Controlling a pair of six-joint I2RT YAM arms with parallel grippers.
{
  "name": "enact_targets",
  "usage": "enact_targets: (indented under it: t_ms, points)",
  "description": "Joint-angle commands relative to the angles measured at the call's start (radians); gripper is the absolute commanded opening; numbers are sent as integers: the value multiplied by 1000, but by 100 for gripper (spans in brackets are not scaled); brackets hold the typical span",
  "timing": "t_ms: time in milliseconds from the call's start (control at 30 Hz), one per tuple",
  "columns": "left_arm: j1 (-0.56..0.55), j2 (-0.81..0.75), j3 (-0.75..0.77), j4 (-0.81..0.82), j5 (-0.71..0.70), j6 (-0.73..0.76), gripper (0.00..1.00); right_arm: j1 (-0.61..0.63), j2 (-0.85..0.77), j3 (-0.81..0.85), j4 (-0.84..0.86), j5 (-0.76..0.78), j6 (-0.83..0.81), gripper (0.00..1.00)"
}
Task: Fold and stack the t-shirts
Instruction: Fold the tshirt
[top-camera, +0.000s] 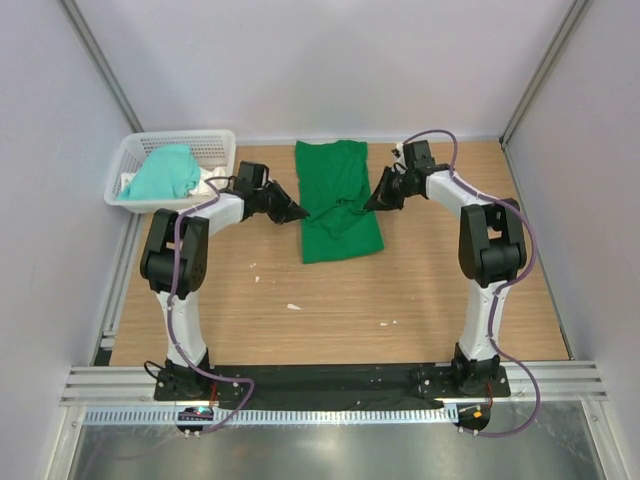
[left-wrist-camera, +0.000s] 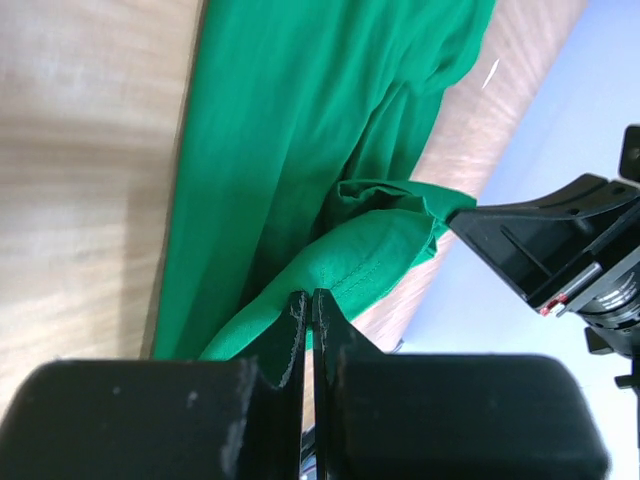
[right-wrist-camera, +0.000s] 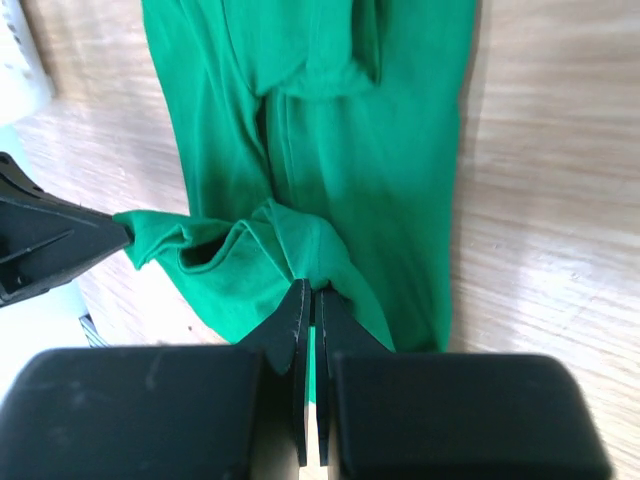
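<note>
**Two-sided pinch at mid-garment**

The light brown wooden desk (top-camera: 330, 300) carries a deep emerald green t-shirt (top-camera: 338, 200) of soft fabric. It is laid as a long narrow strip at the centre back, with its far end near the rear wall. At the back left corner stands a white plastic lattice basket (top-camera: 215, 140), and a paler mint-teal t-shirt (top-camera: 165, 172) lies heaped inside it. The left claw (left-wrist-camera: 308, 300) meets the green t-shirt's left edge about midway along, its fingers closed on a bunched fold of the cloth. The right claw (right-wrist-camera: 308, 292) faces it from the right edge. Its fingers are likewise pressed together on the same raised fold, which spans between the two tips.
</note>
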Motion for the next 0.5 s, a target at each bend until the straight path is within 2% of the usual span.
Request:
enact_targets:
  t_ms: [0,467]
  points:
    - [14,32,78,-1,48,7,0,-16,8,66,-12,-20,-8,1]
    - [50,109,135,-31,22,1,0,-34,123,181,16,-56,22,1]
